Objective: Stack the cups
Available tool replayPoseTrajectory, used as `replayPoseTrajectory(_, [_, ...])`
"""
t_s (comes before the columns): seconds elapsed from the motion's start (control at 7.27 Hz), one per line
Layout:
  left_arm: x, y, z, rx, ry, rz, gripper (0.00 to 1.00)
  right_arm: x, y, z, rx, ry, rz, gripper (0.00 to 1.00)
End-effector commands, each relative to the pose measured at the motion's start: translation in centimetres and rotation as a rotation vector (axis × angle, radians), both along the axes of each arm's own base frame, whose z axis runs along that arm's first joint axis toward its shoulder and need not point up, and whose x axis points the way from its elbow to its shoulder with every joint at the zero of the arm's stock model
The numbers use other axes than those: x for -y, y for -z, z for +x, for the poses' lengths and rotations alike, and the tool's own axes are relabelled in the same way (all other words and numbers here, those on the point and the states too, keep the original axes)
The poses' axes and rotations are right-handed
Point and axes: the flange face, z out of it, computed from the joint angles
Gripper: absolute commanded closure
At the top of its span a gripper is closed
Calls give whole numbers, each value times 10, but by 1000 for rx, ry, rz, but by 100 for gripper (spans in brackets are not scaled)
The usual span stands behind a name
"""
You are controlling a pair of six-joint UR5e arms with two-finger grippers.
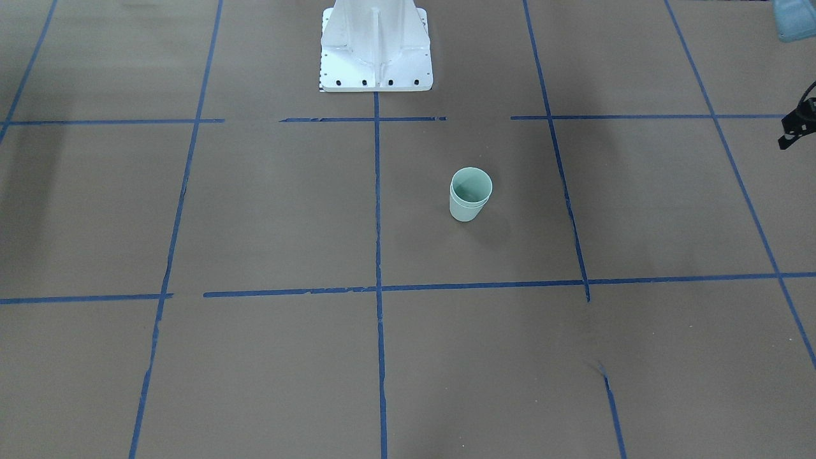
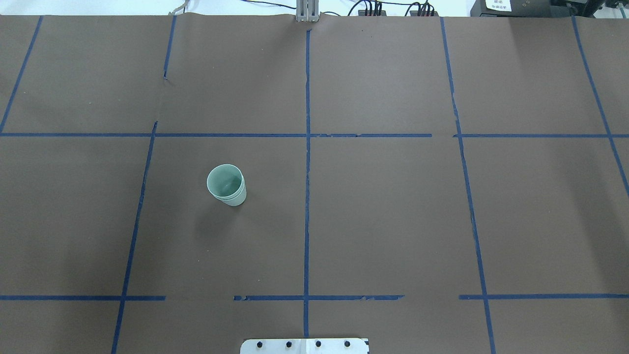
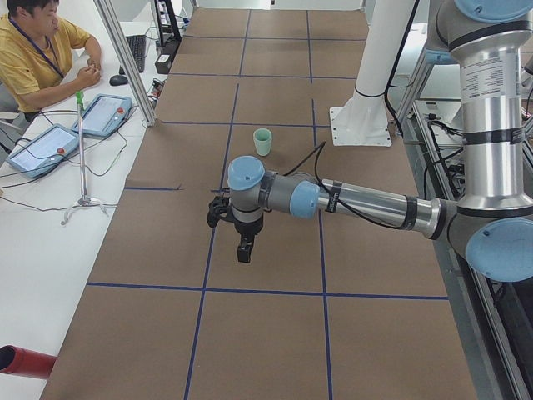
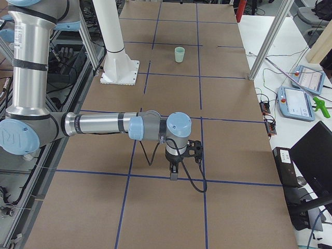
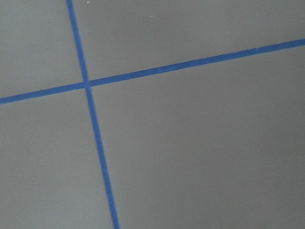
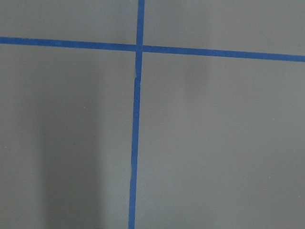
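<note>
The two pale mint-green cups point(image 1: 470, 194) stand upright as one stack, one nested inside the other, with two rims showing. The stack also shows in the overhead view point(image 2: 226, 184), left of the centre tape line, and in both side views point(image 3: 263, 142) point(image 4: 179, 54). My left gripper point(image 3: 243, 250) hangs over the table far from the stack, towards the table's left end. My right gripper point(image 4: 174, 174) hangs over the table's right end. Each shows only in a side view, so I cannot tell if it is open or shut. Neither holds a cup.
The white robot base point(image 1: 376, 48) stands at the table's edge behind the cups. Blue tape lines point(image 2: 307, 172) divide the brown table. A black part point(image 1: 797, 124) of the left wrist pokes in at the front view's right edge. An operator point(image 3: 37, 50) sits beside tablets.
</note>
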Motion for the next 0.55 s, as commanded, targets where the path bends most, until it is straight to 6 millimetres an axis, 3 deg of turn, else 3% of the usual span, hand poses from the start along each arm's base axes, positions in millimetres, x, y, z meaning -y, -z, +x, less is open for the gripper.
replayPoseTrajectory(0.0, [-23, -34, -42, 2, 51, -42, 0, 0, 0, 0, 0, 0, 0, 0])
replayPoseTrajectory(0.41, [-25, -32, -40, -84, 55, -90, 0, 0, 0, 0, 0, 0, 0, 0])
